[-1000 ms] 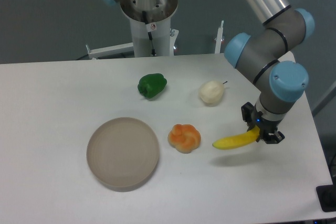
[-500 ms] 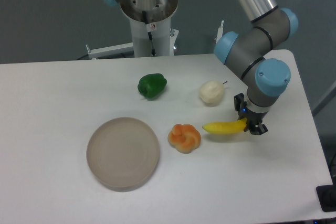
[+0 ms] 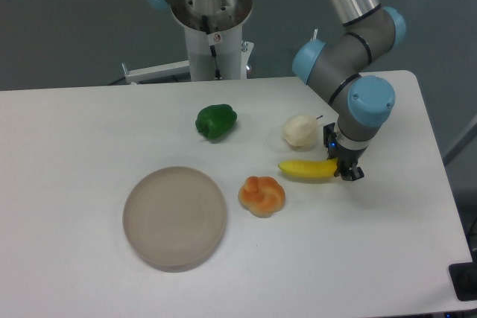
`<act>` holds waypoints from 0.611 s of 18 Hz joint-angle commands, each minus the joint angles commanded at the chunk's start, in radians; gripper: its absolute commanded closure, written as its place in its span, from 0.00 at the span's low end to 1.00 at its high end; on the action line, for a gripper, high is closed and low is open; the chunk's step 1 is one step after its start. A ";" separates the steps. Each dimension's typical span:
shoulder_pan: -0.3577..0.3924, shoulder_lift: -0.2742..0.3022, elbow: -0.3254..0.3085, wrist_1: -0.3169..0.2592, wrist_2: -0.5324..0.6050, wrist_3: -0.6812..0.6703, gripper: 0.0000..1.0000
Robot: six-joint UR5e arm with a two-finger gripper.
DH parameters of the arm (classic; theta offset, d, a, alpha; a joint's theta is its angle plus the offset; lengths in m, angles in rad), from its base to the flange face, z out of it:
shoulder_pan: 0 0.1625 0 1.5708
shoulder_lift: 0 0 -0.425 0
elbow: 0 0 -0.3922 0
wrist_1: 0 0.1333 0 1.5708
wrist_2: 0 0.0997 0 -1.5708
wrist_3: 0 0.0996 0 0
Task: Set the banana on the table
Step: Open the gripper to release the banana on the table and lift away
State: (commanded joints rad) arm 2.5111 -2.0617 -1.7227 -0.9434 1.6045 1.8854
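Note:
The yellow banana (image 3: 304,170) is held by its right end in my gripper (image 3: 341,165), which is shut on it. It hangs level just above the white table (image 3: 89,124), with a faint shadow under it, between the orange lobed item and the cream pear-shaped item. The arm comes down from the upper right.
A cream pear-shaped item (image 3: 299,131) lies just above the banana. An orange lobed item (image 3: 261,195) lies to its lower left. A green pepper (image 3: 216,121) sits further back. A round beige plate (image 3: 174,217) lies at front left. The robot base (image 3: 212,27) stands at the back.
My gripper has carried the banana back and to the left, from near the right front of the table toward the pear-shaped item. The other objects have not moved.

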 joint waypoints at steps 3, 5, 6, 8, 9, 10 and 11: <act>-0.002 0.000 0.017 -0.005 0.003 -0.017 0.00; -0.002 0.000 0.029 -0.008 0.005 -0.017 0.00; -0.002 0.000 0.049 -0.018 0.005 -0.018 0.00; 0.002 -0.002 0.090 -0.040 0.002 -0.035 0.00; 0.002 -0.006 0.121 -0.066 -0.002 -0.051 0.00; 0.002 -0.012 0.153 -0.096 -0.006 -0.070 0.00; 0.002 -0.021 0.185 -0.129 -0.009 -0.095 0.00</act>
State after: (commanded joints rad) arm 2.5127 -2.0831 -1.5374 -1.0719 1.5954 1.7904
